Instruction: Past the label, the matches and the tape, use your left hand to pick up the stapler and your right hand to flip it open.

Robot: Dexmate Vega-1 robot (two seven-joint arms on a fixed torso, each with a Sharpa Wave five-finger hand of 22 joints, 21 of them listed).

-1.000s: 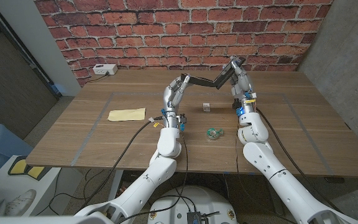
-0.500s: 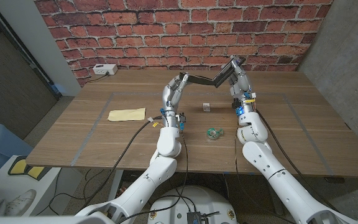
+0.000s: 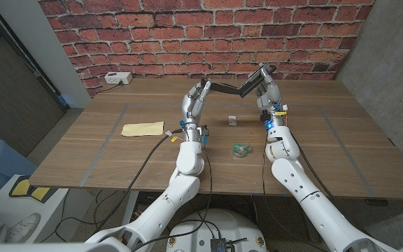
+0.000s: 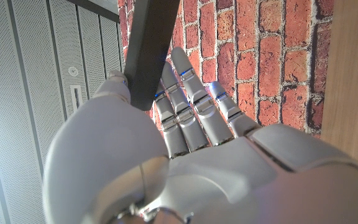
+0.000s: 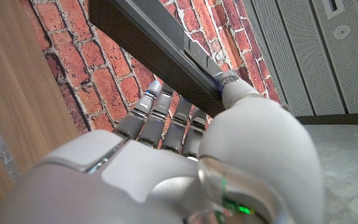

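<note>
The dark stapler [image 3: 235, 86] hangs in the air above the table's far middle, flipped open into a wide V. My left hand [image 3: 196, 100] grips its left arm [image 4: 146, 50] between thumb and fingers. My right hand [image 3: 266, 89] grips the other arm [image 5: 160, 43], which rises toward the upper right. On the table lie the yellow label [image 3: 143, 129] at the left, the small matchbox [image 3: 232, 120] under the stapler, and the green tape roll [image 3: 241, 149] nearer the front.
A white socket box [image 3: 118, 78] sits at the table's back left corner against the brick wall [image 3: 208, 35]. A grey pillar stands at the right. Cables run along both forearms above the table's front half.
My left hand has drifted slightly with the open stapler, and my right hand has only turned a little; its V shape looks unchanged.
</note>
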